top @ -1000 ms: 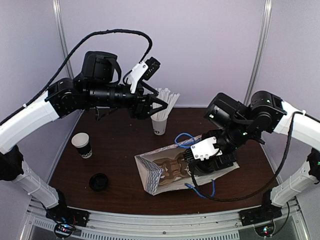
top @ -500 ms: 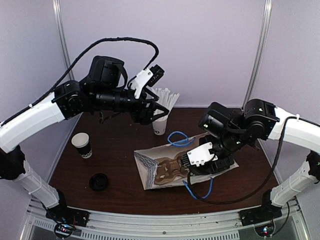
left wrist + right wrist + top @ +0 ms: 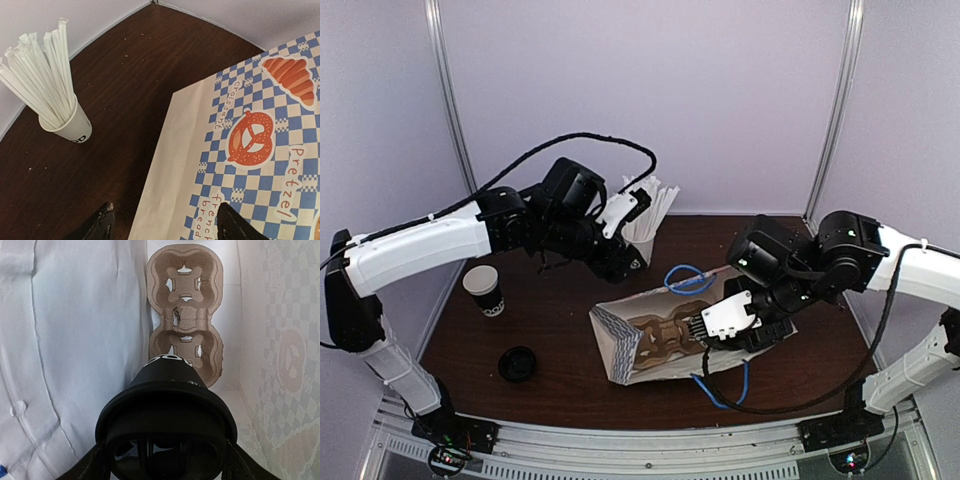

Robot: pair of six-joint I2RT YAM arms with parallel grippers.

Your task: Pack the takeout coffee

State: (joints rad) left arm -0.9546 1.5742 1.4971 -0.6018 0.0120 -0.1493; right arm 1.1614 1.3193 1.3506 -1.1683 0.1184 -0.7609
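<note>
The takeout coffee (image 3: 167, 390), a black cup with white lettering and a black lid, lies bottom-first between the fingers of my right gripper (image 3: 166, 460), which is shut on it. In the top view that gripper (image 3: 705, 335) is inside the mouth of the paper bag (image 3: 620, 350), which stands upright. A brown two-cup carrier (image 3: 184, 315) sits at the bag's bottom, just beyond the cup. My left gripper (image 3: 165, 222) hangs open and empty behind the bag's checkered back side (image 3: 260, 140), near its far edge (image 3: 625, 265).
A white cup of straws (image 3: 67, 125) stands at the back (image 3: 645, 235), close to the left arm. A lidless black cup with a white rim (image 3: 483, 290) stands at the left, and a loose black lid (image 3: 518, 363) lies nearer. Blue bag handles (image 3: 688, 278) curl by the mouth.
The left arm has swung down from high near the straws to just behind the bag, and its jaws have opened a little wider. The right gripper has shifted slightly with the cup.
</note>
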